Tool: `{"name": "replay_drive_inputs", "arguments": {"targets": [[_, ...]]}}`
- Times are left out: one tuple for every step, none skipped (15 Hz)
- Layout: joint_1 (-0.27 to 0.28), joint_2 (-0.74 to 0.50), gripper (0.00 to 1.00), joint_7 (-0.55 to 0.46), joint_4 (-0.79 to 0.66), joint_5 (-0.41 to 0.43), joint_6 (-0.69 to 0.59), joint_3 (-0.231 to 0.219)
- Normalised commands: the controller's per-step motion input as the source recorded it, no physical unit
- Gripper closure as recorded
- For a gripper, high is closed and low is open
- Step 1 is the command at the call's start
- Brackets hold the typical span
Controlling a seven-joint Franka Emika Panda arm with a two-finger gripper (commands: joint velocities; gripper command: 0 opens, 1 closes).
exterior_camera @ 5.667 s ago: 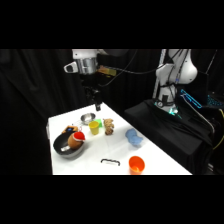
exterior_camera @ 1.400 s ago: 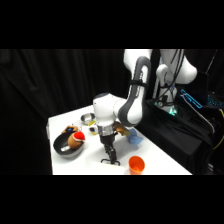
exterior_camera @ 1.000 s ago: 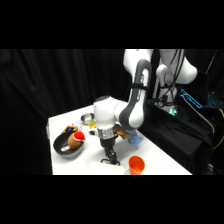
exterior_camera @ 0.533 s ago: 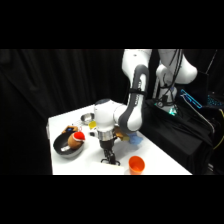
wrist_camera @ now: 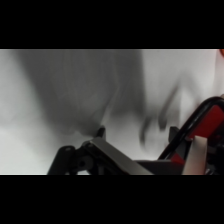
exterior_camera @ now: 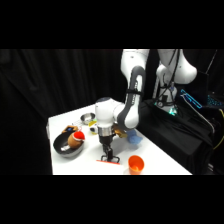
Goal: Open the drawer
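Observation:
The drawer (exterior_camera: 102, 161) lies near the table's front edge. Only its thin black bar handle (exterior_camera: 112, 159) and a strip of orange-red rim show in the side view. My gripper (exterior_camera: 107, 156) comes straight down onto the handle and is wide open. In the wrist view my black linkage (wrist_camera: 80, 157) fills the bottom, and a red and black edge of the drawer (wrist_camera: 206, 131) shows at the right over blurred white. The drawer's tan inside is hidden.
An orange cup (exterior_camera: 135, 163) stands just right of the drawer. A grey bowl (exterior_camera: 64, 146) holding red and orange things sits at the left. A metal cup (exterior_camera: 88, 118) and a blue object (exterior_camera: 133, 137) lie behind my arm. The white table (exterior_camera: 65, 120) ends close in front.
My gripper has stayed at the handle over the last second while the arm's upper links shifted slightly. Well before that, the arm was high above the table's back.

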Motion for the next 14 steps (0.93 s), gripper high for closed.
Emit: {"name": "replay_drive_inputs", "arguments": {"targets": [[-0.174, -0.18, 0.00, -0.11, -0.31, -0.149, 0.21, -0.016], [-0.205, -0.18, 0.00, -0.12, -0.32, -0.145, 0.20, -0.006], [-0.220, -0.19, 0.00, -0.13, -0.33, -0.147, 0.19, -0.003], [-0.230, -0.19, 0.00, -0.14, -0.32, -0.146, 0.17, -0.001], [-0.238, -0.21, 0.00, -0.14, -0.33, -0.144, 0.16, -0.005], [-0.248, -0.21, 0.00, -0.15, -0.32, -0.135, 0.15, 0.007], [-0.254, -0.21, 0.00, -0.16, -0.31, -0.127, 0.14, 0.018], [-0.242, -0.20, 0.00, -0.15, -0.29, -0.125, 0.14, 0.018], [-0.227, -0.19, 0.00, -0.15, -0.27, -0.124, 0.13, 0.015], [-0.225, -0.18, 0.00, -0.15, -0.26, -0.118, 0.12, 0.023], [-0.217, -0.18, 0.00, -0.15, -0.24, -0.114, 0.11, 0.030], [-0.222, -0.20, 0.00, -0.16, -0.22, -0.100, 0.07, 0.063], [-0.207, -0.23, 0.00, -0.15, -0.22, -0.094, 0.05, 0.078], [-0.181, -0.26, 0.00, -0.13, -0.21, -0.096, 0.00, 0.082]]}}
